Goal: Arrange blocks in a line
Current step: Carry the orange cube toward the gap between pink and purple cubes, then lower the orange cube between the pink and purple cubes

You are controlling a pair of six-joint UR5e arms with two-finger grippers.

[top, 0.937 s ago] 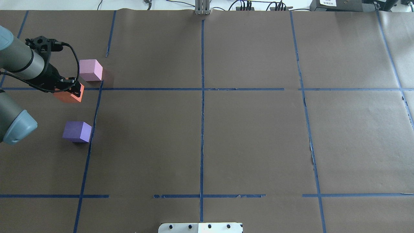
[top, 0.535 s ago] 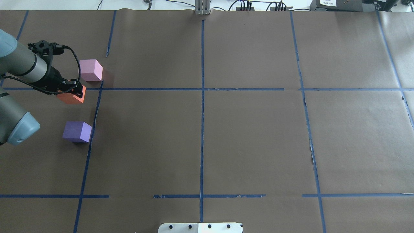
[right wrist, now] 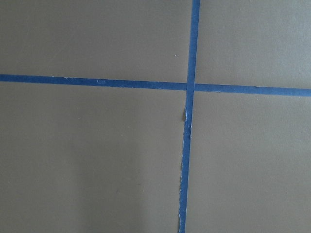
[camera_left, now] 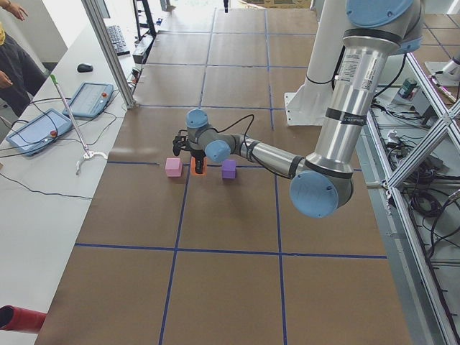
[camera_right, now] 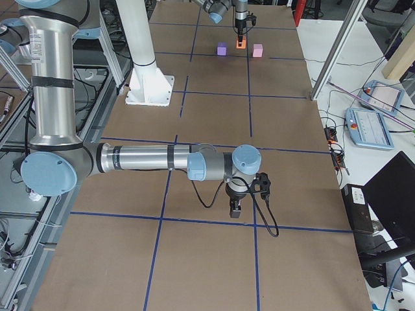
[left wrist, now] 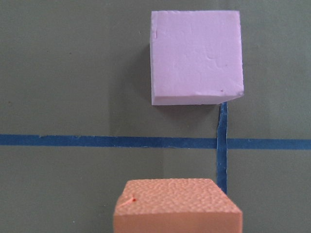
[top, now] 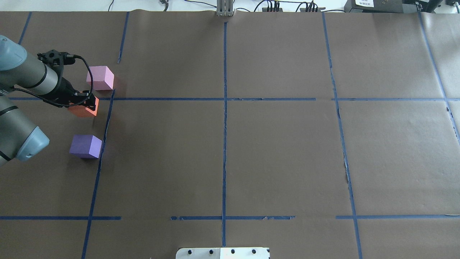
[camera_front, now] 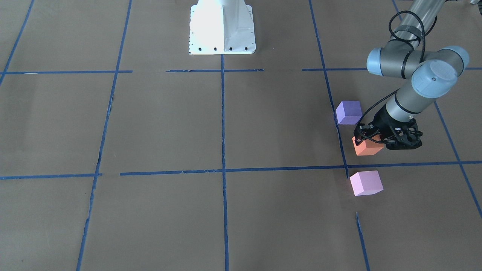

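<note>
Left gripper (camera_front: 373, 140) clamps the orange block (camera_front: 366, 149); pink block (left wrist: 197, 56) just ahead, purple block (camera_front: 348, 112) behind; right gripper (camera_right: 236, 208) state cannot be told

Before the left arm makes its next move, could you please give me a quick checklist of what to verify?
1. Grip of left pincer on orange block: ok, shut on it.
2. Place of orange block between pink block and purple block, gaps on both sides: ok.
3. Whether orange block rests on the table: cannot tell.
4. Distance of right pincer from the blocks: ok, far off.
5. State of right pincer, open or shut: cannot tell.
</note>
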